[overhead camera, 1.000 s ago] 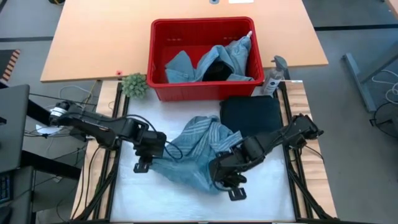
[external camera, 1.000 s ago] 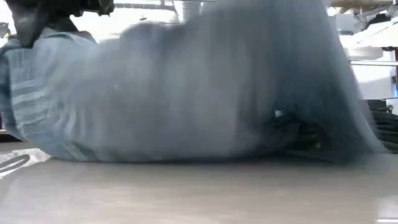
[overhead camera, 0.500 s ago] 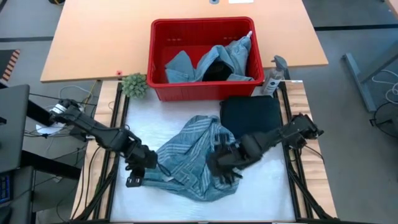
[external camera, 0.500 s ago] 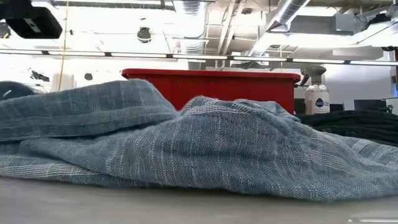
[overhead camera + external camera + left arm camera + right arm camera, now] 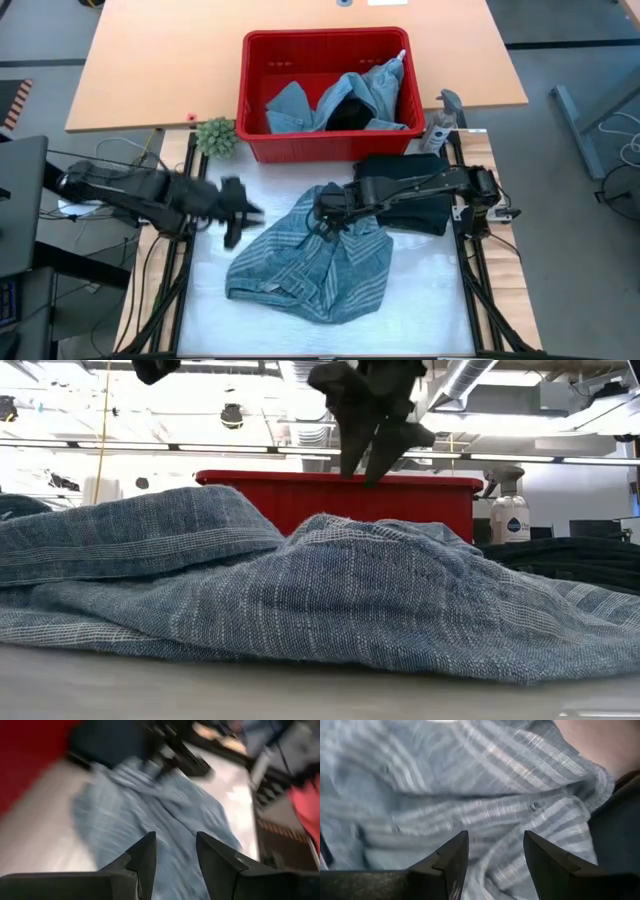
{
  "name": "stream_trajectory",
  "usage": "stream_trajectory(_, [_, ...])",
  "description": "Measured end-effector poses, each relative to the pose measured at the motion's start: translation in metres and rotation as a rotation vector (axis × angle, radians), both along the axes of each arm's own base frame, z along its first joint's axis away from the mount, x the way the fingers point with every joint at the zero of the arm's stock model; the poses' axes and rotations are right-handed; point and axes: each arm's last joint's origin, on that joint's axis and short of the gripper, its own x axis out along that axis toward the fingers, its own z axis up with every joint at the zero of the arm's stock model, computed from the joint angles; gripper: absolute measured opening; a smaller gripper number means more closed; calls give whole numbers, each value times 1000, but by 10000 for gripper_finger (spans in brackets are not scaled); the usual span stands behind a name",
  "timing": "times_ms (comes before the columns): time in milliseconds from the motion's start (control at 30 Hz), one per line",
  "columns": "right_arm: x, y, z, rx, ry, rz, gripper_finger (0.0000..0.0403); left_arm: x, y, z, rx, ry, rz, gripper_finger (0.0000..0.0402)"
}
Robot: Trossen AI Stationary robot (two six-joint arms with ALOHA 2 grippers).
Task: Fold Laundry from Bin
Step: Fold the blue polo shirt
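surface: white mat point(image 5: 420, 290) — striped cloth point(image 5: 315, 265) | room: ceiling ducts point(image 5: 455, 385)

My end effector point(image 5: 175, 851) empty, fingers point(image 5: 142, 857) parted; blue-grey striped cloth point(image 5: 150, 810) spread on pale worktop point(image 5: 35, 845) ahead, red bin point(image 5: 25, 750) beside, other arm point(image 5: 175, 750) beyond, blurred.

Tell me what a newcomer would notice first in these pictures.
The crumpled blue-grey striped cloth spread in a heap on the white work surface draws the eye first. Behind it sits the red bin, with denim and dark laundry piled inside. The right end effector hangs open over the cloth's far edge, the left end effector open off the cloth's left side, both empty.
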Motion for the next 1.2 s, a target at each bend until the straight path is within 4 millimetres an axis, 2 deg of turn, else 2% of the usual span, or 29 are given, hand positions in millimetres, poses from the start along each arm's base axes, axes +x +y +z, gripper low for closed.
stream_trajectory(100, [0, -8, -6, 31, -11, -81, 215, 0, 21, 5, -1, -40, 8, 126])
stream_trajectory(233, [-4, -9, -10, 25, 23, -142, 215, 13, 41, 5, 2, -79, -67, 126])
stream_trajectory(433, [-5, -6, -14, 14, 50, -164, 215, 37, 69, -13, 22, -15, -119, 126])
stream_trajectory(567, [-2, -3, -31, 7, 125, -186, 215, 51, 80, -28, 7, 44, -146, 126])
stream_trajectory(800, [4, 1, -63, 33, 262, -218, 210, 62, 85, -38, 19, 74, -172, 126])
stream_trajectory(900, [6, 3, -73, 50, 291, -225, 170, 64, 86, -38, 36, 68, -182, 126])
stream_trajectory(1067, [5, 5, -70, 58, 290, -201, 29, 64, 87, -39, 59, 80, -164, 126])
stream_trajectory(1133, [5, 8, -68, 57, 284, -191, 18, 64, 87, -40, 78, 89, -145, 126])
stream_trajectory(1200, [4, 9, -56, 54, 280, -187, 16, 64, 88, -40, 95, 94, -136, 126])
